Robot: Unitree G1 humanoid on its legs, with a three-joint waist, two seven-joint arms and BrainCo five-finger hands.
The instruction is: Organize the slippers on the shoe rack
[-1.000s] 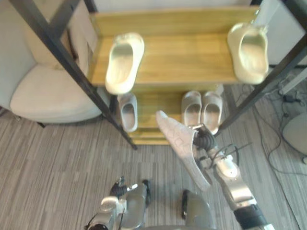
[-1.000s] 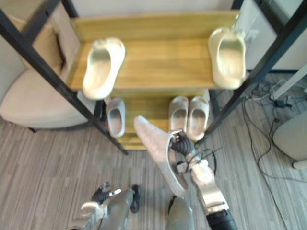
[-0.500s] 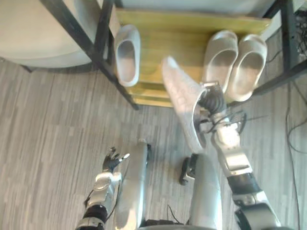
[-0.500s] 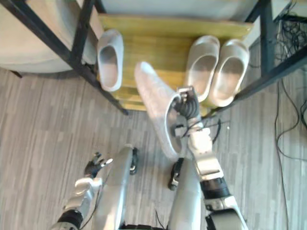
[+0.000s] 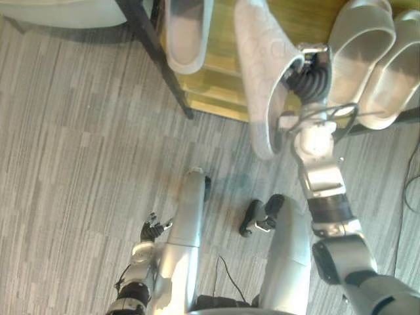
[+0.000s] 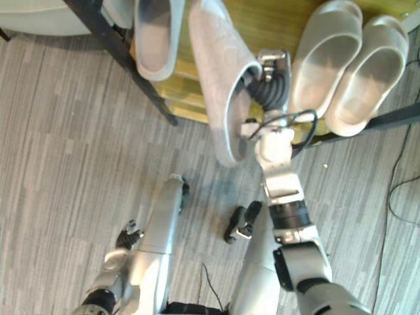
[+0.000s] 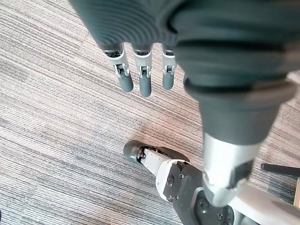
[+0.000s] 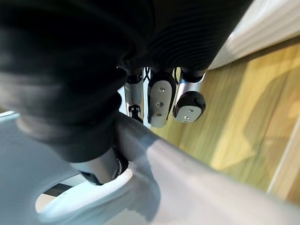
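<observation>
Your right hand is up in the top middle of the eye views, fingers curled over the rim of the grey slipper. The slipper is tilted on its side, upper end over the lower wooden shelf and lower end sticking out over the carpet, and I can't tell if it's touching the wood. It's between a lone slipper at upper left by the black rack leg and a pair of slippers at upper right, while your left hand hangs at lower left over the carpet, fingers loose and nearly straight, holding nothing.
</observation>
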